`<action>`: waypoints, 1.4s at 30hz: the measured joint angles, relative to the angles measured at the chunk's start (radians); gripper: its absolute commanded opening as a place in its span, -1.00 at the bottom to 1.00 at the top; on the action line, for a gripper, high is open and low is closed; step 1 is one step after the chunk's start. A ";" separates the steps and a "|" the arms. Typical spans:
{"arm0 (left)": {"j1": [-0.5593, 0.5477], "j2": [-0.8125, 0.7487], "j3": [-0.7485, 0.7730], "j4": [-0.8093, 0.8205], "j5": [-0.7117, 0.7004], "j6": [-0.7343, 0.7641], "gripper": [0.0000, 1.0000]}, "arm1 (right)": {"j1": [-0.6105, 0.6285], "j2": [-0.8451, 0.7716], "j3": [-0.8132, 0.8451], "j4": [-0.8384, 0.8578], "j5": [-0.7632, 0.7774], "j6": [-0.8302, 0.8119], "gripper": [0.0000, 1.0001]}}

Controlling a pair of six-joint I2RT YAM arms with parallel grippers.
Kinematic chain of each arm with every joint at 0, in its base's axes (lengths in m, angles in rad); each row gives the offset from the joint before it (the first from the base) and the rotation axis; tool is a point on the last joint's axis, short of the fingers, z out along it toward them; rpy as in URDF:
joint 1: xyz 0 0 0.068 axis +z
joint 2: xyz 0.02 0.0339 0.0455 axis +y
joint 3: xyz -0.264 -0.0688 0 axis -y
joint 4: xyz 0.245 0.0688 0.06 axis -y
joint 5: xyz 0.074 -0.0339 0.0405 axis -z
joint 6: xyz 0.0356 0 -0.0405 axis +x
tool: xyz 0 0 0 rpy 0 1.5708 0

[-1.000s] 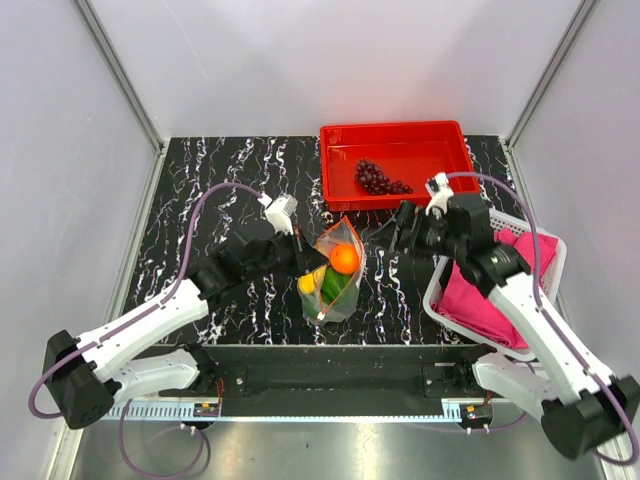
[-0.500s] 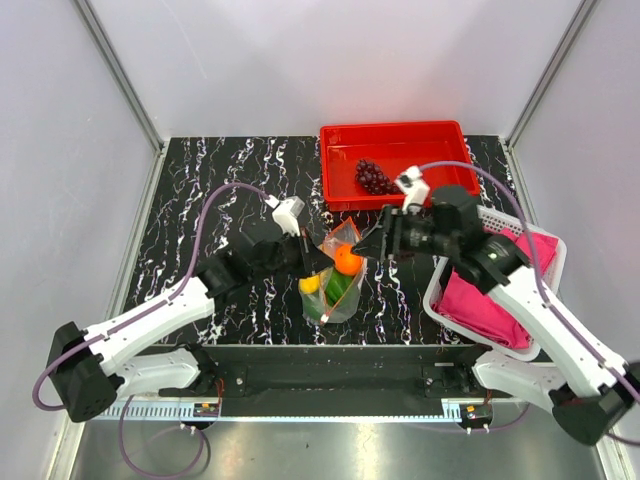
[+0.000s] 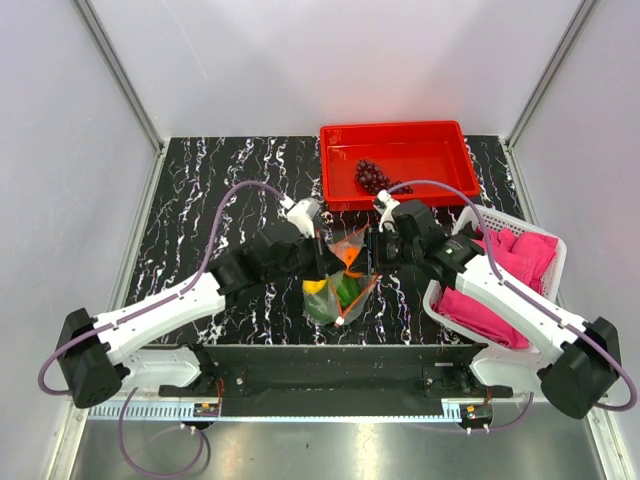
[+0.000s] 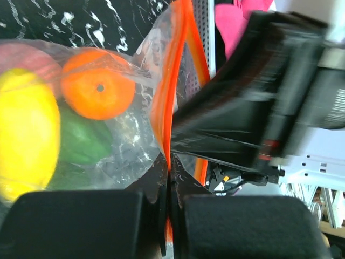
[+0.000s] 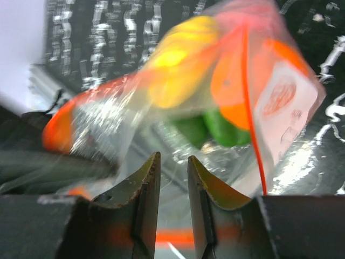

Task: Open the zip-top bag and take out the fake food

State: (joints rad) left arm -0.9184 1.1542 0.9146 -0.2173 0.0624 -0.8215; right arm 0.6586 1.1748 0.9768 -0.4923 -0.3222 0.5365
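Note:
The zip-top bag [image 3: 345,290] hangs just above the table's near middle, a clear pouch with an orange zip strip [image 4: 168,102]. Inside it lie fake food pieces: an orange ball [image 4: 97,90], a yellow fruit [image 4: 27,135] and a green pepper [image 4: 81,143]. My left gripper [image 4: 168,167] is shut on the zip strip at the bag's left lip. My right gripper [image 5: 172,157] sits at the bag's right lip, its jaws a narrow gap apart with clear film in front of them. A purple grape bunch [image 3: 372,177] lies in the red tray [image 3: 395,128].
A white basket [image 3: 440,300] of pink cloths [image 3: 500,285] stands at the right, under my right forearm. The red tray sits at the back, close behind the bag. White walls close in the black marbled table [image 3: 220,190].
My right gripper swung left from the basket side to the bag's mouth while its jaws narrowed. The left gripper moved the bag's lip slightly right, and the bag stands more upright.

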 measured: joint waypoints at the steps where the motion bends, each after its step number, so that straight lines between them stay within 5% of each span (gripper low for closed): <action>1: -0.013 0.011 0.005 0.001 -0.004 -0.003 -1.00 | 0.001 0.014 -0.016 0.012 0.014 -0.002 -0.28; 7: -0.043 0.045 0.016 0.001 -0.015 -0.013 -1.00 | 0.002 0.073 -0.069 0.085 0.087 0.007 -0.20; 18: -0.056 0.053 0.019 0.005 -0.026 -0.018 -1.00 | 0.003 0.118 -0.124 0.225 0.240 0.037 0.37; 29: -0.062 0.098 0.019 0.025 -0.032 -0.020 -1.00 | 0.003 0.256 -0.124 0.312 0.245 0.047 0.72; 42: -0.062 0.124 0.022 0.035 -0.039 -0.014 -1.00 | 0.003 0.301 -0.124 0.453 0.161 0.084 0.69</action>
State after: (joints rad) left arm -0.9806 1.2785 0.9363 -0.1822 0.0238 -0.8356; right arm 0.6613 1.4761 0.8524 -0.0395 -0.1616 0.6209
